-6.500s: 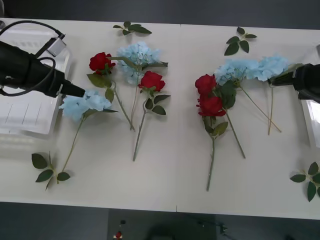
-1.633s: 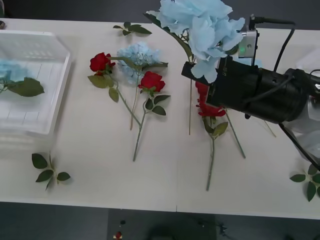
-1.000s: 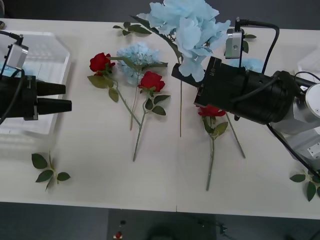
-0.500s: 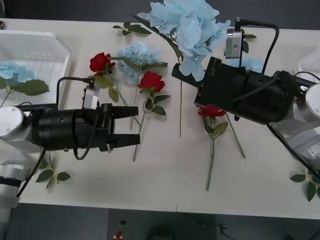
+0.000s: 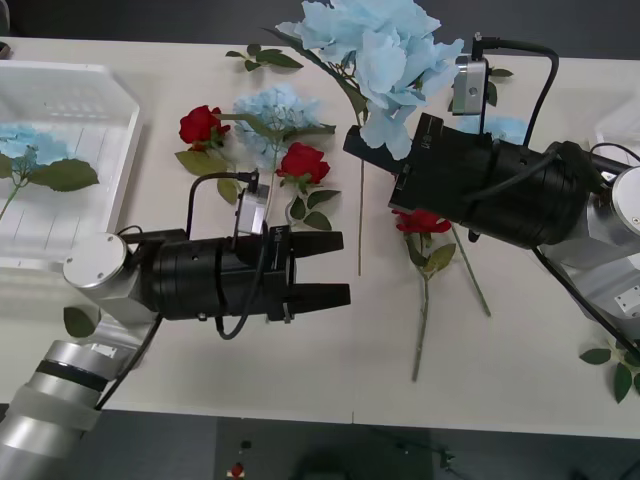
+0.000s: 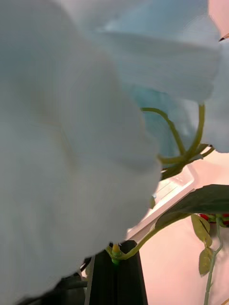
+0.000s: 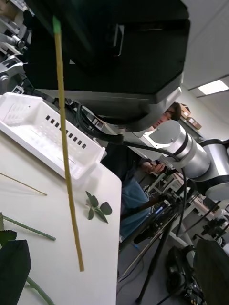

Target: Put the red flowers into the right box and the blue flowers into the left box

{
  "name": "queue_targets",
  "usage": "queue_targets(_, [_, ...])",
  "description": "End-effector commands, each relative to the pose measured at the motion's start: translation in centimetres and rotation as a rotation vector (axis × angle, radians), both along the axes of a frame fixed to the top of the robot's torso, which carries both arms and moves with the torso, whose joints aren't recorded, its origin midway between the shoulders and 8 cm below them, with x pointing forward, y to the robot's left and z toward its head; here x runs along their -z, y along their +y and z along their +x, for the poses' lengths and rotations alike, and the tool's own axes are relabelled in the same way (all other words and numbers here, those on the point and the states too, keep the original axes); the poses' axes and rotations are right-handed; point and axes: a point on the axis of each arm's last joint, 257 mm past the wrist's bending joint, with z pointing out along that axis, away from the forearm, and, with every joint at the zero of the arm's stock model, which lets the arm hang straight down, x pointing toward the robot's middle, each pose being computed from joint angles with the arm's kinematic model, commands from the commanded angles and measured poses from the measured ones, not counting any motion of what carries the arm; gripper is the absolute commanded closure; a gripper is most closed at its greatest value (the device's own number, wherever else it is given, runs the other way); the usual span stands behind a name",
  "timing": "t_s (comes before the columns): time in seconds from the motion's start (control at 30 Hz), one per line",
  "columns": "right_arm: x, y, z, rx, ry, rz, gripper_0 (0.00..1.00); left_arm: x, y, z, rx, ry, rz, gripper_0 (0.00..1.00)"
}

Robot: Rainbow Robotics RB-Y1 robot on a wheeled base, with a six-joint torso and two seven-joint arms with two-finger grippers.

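Blue flower (image 5: 375, 45) is up in the air, high over the table's middle, w/ its thin stem (image 5: 360, 215) hanging straight down. My right gripper (image 5: 362, 143) is pinched shut on it just under the head. It has barely moved in the last sec, so it's waiting.

Big change is my left gripper (image 5: 335, 268). It swung fast from the left box (image 5: 100, 85) over to the middle, and now points at the hanging stem w/ both fingers spread apart and nothing in them. I think it's coming to take the flower from my right side, bc blue goes left. One blue flower (image 5: 25, 140) already lies in the left box.

Red flowers (image 5: 305, 160) lie on the table, not sorted yet. Right box (image 7: 40, 131) is at the far right, nothing in it that I can see.

No words or labels I can read anywhere.
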Motion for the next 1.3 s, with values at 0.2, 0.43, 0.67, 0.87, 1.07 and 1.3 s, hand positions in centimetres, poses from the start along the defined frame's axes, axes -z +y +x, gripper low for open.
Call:
queue_targets(0.2, [-1.2, -0.2, -0.1, -0.008, -0.012, -0.004, 1.00, -3.5, -3.8, 1.5, -0.016, -0.046, -0.030, 0.00])
queue_targets(0.43, [-1.3, -0.2, -0.1, -0.007, -0.012, -0.003, 1.00, -4.5, -6.1, 2.7, -0.052, -0.060, -0.034, 0.76])
queue_targets(0.67, [-1.2, -0.2, -0.1, -0.008, -0.012, -0.004, 1.00, -4.2, -6.2, 3.1, -0.067, -0.057, -0.025, 1.00])
queue_targets(0.87, [-1.2, -0.2, -0.1, -0.009, -0.010, -0.003, 1.00, -4.0, -5.4, 3.5, -0.085, -0.045, -0.025, 1.00])
queue_targets(1.07, [-1.4, -0.3, 0.1, 0.001, -0.002, 0.005, 0.41, -4.1, -3.9, 4.4, -0.110, -0.046, -0.021, 1.00])
queue_targets(1.3, [-1.3, -0.2, 0.1, -0.002, 0.003, 0.005, 0.00, -4.5, -0.2, 6.5, -0.165, -0.068, 0.004, 1.00])
